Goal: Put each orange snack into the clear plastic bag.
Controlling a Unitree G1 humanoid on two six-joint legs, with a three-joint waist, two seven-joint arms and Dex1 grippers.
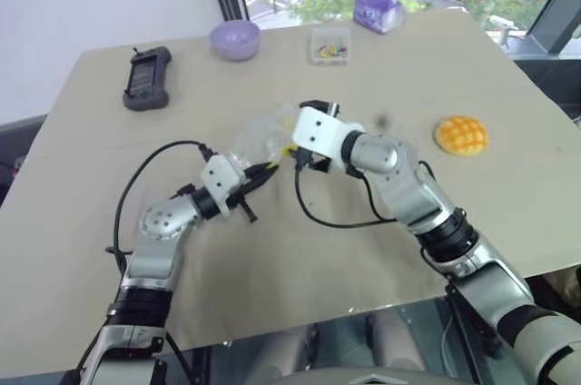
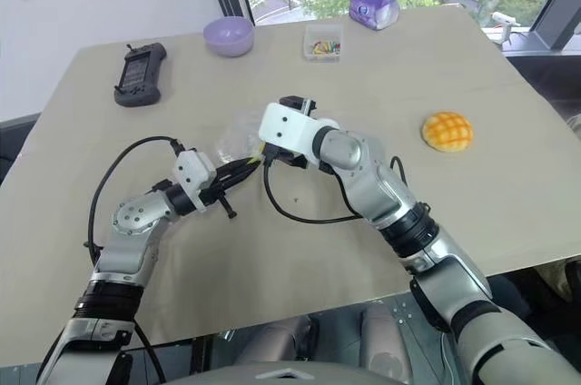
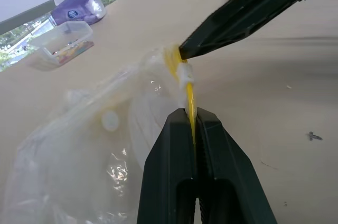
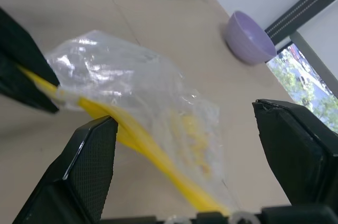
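We see the clear plastic bag (image 1: 263, 138) near the middle of the table (image 1: 300, 267), a little toward the far edge. Our left gripper (image 3: 191, 121) is closed tight on the yellow strip (image 4: 153, 158) of the bag and holds it up from the surface. Our right gripper (image 4: 185, 145) has its fingers spread wide around the same strip, farther along it, and they grip nothing yet. The only orange snack (image 1: 461, 135) we see lies alone on the right side of the table, well apart from the bag and from both grippers.

We judge the bag very light, thin and crinkly, so it bends and slips easily. The strip is the stiffest part of it, and we think this is the best place to take hold, with 2 grips to pull the mouth open. The snack looks soft and light, with a domed crust that can break. We judge that it needs a gentle hold across its 2 sides, low on the dome, not hard pressure from the top.
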